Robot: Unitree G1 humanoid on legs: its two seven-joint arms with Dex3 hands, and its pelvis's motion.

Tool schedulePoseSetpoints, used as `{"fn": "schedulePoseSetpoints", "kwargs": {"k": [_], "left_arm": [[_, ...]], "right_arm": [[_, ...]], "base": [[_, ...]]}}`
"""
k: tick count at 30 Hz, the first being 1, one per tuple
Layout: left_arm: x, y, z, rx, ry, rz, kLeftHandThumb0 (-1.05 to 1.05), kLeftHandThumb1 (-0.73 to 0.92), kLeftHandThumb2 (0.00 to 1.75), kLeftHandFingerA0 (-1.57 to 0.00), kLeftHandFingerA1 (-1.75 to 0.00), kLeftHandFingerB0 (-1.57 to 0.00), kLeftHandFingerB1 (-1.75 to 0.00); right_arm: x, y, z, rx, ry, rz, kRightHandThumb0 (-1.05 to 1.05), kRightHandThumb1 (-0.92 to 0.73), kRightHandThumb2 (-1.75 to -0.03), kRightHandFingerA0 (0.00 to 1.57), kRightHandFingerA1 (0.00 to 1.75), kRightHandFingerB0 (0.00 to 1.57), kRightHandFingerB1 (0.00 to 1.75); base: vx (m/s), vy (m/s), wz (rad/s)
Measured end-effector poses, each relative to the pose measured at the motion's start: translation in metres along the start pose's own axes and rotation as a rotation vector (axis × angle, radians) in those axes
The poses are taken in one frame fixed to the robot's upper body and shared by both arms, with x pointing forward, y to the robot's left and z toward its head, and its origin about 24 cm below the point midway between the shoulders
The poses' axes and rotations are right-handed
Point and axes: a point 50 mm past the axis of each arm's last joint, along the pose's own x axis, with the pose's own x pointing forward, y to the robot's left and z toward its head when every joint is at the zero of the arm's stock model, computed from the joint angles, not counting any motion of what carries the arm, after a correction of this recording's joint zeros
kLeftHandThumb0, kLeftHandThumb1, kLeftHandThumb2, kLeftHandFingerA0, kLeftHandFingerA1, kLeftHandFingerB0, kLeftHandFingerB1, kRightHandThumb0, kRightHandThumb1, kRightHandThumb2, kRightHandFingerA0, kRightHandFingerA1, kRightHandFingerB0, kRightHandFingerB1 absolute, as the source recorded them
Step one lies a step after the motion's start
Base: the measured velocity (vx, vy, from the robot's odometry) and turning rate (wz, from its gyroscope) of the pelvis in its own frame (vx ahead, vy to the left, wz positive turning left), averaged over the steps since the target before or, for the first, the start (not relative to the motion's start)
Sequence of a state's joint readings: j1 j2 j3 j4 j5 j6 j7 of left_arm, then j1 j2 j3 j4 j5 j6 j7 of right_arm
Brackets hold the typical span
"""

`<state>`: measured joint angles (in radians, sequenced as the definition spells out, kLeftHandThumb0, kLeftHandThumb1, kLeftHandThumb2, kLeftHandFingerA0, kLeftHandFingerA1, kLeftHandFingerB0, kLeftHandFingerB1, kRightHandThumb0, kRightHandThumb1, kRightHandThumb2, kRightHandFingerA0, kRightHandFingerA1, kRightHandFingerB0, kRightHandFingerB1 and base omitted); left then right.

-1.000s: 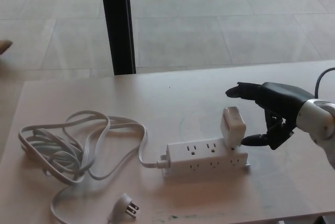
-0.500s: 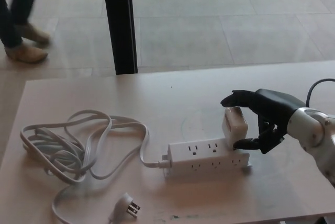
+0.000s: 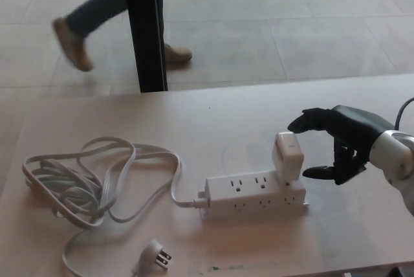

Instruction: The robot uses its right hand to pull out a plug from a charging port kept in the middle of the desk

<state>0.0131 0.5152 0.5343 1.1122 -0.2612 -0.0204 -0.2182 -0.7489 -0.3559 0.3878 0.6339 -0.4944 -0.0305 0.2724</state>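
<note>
Toward three o'clock on the surface (image 3: 213,112), the right hand (image 3: 336,144) is hovering beside the plug (image 3: 288,156), a white block-shaped adapter that is sitting upright in the right end of the charging port (image 3: 255,194). Its fingers (image 3: 307,120) are spreading over the adapter's top at about one o'clock from it, while the thumb (image 3: 318,173) is reaching in at about four o'clock; neither seems to be pressing on the casing, so the hand is looking released, grasping nothing. The left hand is not showing at all.

Judging by this, the task is barely getting underway: the approach is looking nearly finished, but the grip is not yet made and the plug is not yet pulled, since it is sitting seated in its socket. Closing on the block and lifting it straight up are what is remaining.

Counting: one plug, one white charging port lying near the middle, one loosely coiled white cord (image 3: 97,177) trailing off toward nine o'clock, and one pronged cord end (image 3: 155,255) lying free at about seven o'clock. Beyond the far edge at eleven o'clock, a person's two legs (image 3: 97,8) are passing behind a dark post (image 3: 145,28).
</note>
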Motion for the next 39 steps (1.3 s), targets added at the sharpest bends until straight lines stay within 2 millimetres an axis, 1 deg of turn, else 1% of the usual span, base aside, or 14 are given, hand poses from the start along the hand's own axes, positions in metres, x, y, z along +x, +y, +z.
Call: {"fn": "schedulePoseSetpoints", "kwargs": {"k": [4, 5, 6, 9, 10, 11, 12, 15, 16, 20, 22, 23, 25, 39], "left_arm": [[0.000, 0.000, 0.000, 0.000, -0.004, 0.000, -1.05, 0.83, 0.65, -0.87, -0.65, -0.71, -0.56], [0.000, 0.000, 0.001, 0.000, -0.006, 0.000, -1.05, 0.57, 1.16, -0.87, -0.68, -0.68, -0.62], [0.000, 0.000, 0.001, 0.000, -0.007, 0.000, -1.05, 0.85, 0.68, -0.84, -0.65, -0.70, -0.56], [0.000, -0.001, 0.002, -0.003, -0.011, 0.000, -1.05, 0.83, 0.66, -0.85, -0.64, -0.71, -0.55], [0.000, -0.001, 0.002, -0.004, -0.012, 0.001, -1.05, 0.56, 1.16, -0.86, -0.67, -0.67, -0.60], [0.000, 0.000, 0.002, -0.006, -0.012, 0.001, -1.05, 0.56, 1.16, -0.86, -0.67, -0.67, -0.60], [0.000, 0.000, 0.002, -0.007, -0.012, 0.002, -1.05, 0.85, 0.69, -0.85, -0.65, -0.71, -0.55], [0.000, 0.000, 0.002, -0.014, -0.012, 0.004, -1.05, 0.86, 0.71, -0.86, -0.65, -0.72, -0.56], [0.000, 0.000, 0.002, -0.015, -0.013, 0.004, -1.05, 0.87, 0.68, -0.85, -0.66, -0.73, -0.56], [0.000, 0.000, 0.002, -0.029, -0.017, 0.006, -1.05, 0.86, 0.66, -0.84, -0.66, -0.71, -0.56], [0.000, 0.000, 0.002, -0.033, -0.017, 0.006, -1.05, 0.85, 0.66, -0.84, -0.66, -0.70, -0.56], [0.000, 0.000, 0.002, -0.034, -0.017, 0.006, -1.05, 0.86, 0.69, -0.85, -0.67, -0.69, -0.57], [0.000, 0.000, 0.002, -0.036, -0.018, 0.002, -1.05, 0.85, 0.67, -0.85, -0.67, -0.70, -0.57], [0.001, 0.000, 0.002, -0.046, -0.021, 0.003, -1.05, 0.88, 0.68, -0.83, -0.66, -0.70, -0.56]], "right_arm": [[0.003, 0.002, 0.008, 0.002, -0.034, 0.000, -0.59, -0.56, -0.57, 0.83, 1.48, 0.36, 0.37], [0.003, 0.002, 0.011, 0.000, -0.044, -0.001, -0.66, -0.45, -0.80, 0.91, 1.29, 0.30, 0.47], [0.004, 0.003, 0.014, -0.001, -0.052, -0.001, -0.61, -0.55, -0.59, 0.82, 1.44, 0.35, 0.35], [0.006, 0.004, 0.021, -0.009, -0.073, 0.002, -0.62, -0.52, -0.60, 0.80, 1.51, 0.34, 0.38], [0.006, 0.004, 0.021, -0.012, -0.075, 0.004, -0.64, -0.42, -0.84, 0.86, 1.27, 0.24, 0.47], [0.006, 0.004, 0.021, -0.013, -0.076, 0.004, -0.64, -0.42, -0.84, 0.86, 1.27, 0.24, 0.47], [0.006, 0.004, 0.021, -0.014, -0.077, 0.005, -0.60, -0.56, -0.57, 0.81, 1.51, 0.30, 0.35], [0.006, 0.004, 0.021, -0.021, -0.077, 0.006, -0.72, -0.45, -0.82, 0.84, 1.33, 0.26, 0.45], [0.006, 0.004, 0.020, -0.024, -0.075, 0.007, -0.59, -0.51, -0.63, 0.82, 1.57, 0.35, 0.41], [0.004, 0.004, 0.011, -0.042, -0.053, 0.003, -0.64, -0.46, -0.82, 0.86, 1.30, 0.33, 0.51], [0.003, 0.003, 0.008, -0.047, -0.046, 0.000, -0.45, -0.59, -0.60, 0.75, 1.53, 0.44, 0.45], [0.003, 0.003, 0.007, -0.050, -0.044, -0.001, -0.40, -0.48, -0.87, 0.99, 1.28, 0.50, 0.60], [0.002, 0.004, 0.006, -0.047, -0.044, -0.007, -0.34, -0.61, -0.62, 0.76, 1.52, 0.57, 0.46], [0.002, 0.005, 0.015, -0.037, -0.081, -0.018, -0.41, -0.61, -0.60, 0.85, 1.28, 0.64, 0.46]], "base": [[0.00, 0.000, 0.00], [0.00, 0.000, 0.00], [0.00, 0.000, 0.00], [0.00, 0.000, 0.00], [0.00, 0.000, 0.00], [0.00, 0.000, 0.00], [0.00, 0.000, 0.00], [0.00, 0.000, 0.00], [0.00, 0.000, 0.00], [0.00, 0.000, 0.00], [0.00, 0.000, 0.00], [0.00, 0.000, 0.00], [0.00, 0.000, 0.00], [0.00, 0.000, 0.00]]}}
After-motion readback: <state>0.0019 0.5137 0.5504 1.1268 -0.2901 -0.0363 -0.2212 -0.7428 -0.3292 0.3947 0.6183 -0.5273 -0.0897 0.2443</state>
